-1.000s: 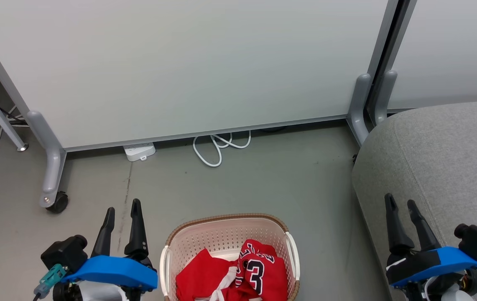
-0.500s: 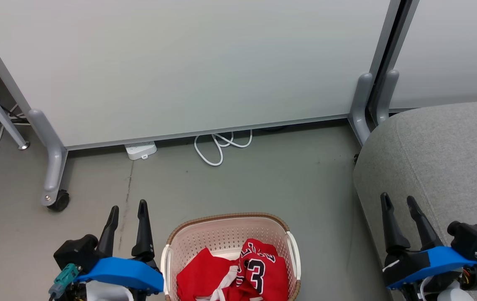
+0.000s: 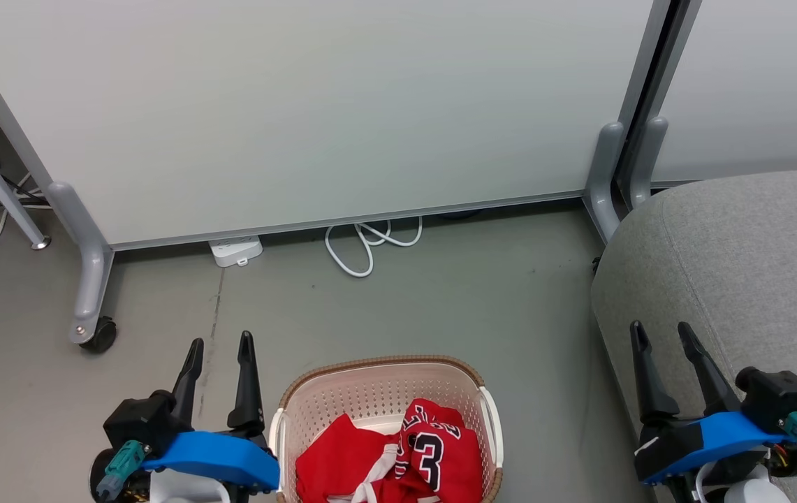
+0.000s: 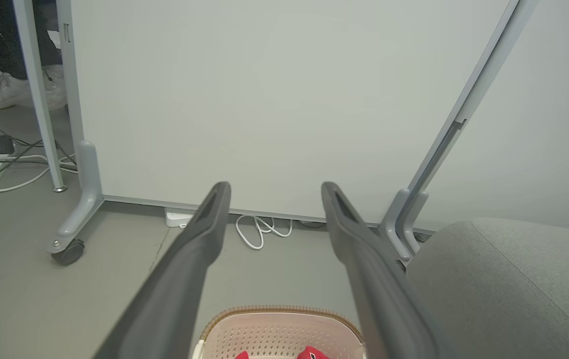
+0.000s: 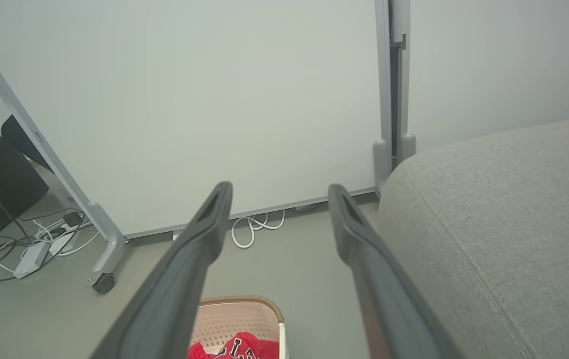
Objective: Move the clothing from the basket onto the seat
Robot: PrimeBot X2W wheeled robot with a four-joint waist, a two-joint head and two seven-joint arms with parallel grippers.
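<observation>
Your left end effector (image 3: 221, 340) is released, its two dark fingers spread apart with nothing between them, just beside the left side of the basket (image 3: 377, 364). Your right end effector (image 3: 660, 326) is spread just as wide and grasps nothing. It sits at the near edge of the seat (image 3: 740, 265), well apart from the basket. The clothing (image 3: 398, 461) lies bunched inside the basket (the jersey with the black number 3 is uppermost toward the right, and a white stripe runs between the red folds). The basket rests on the grey floor (image 3: 440, 300) between your two arms, with the seat off to its right. Farther back, a looped white cable (image 3: 364, 246) and a power strip (image 3: 234, 252) lie at the foot of a pale partition panel (image 3: 300, 105).
</observation>
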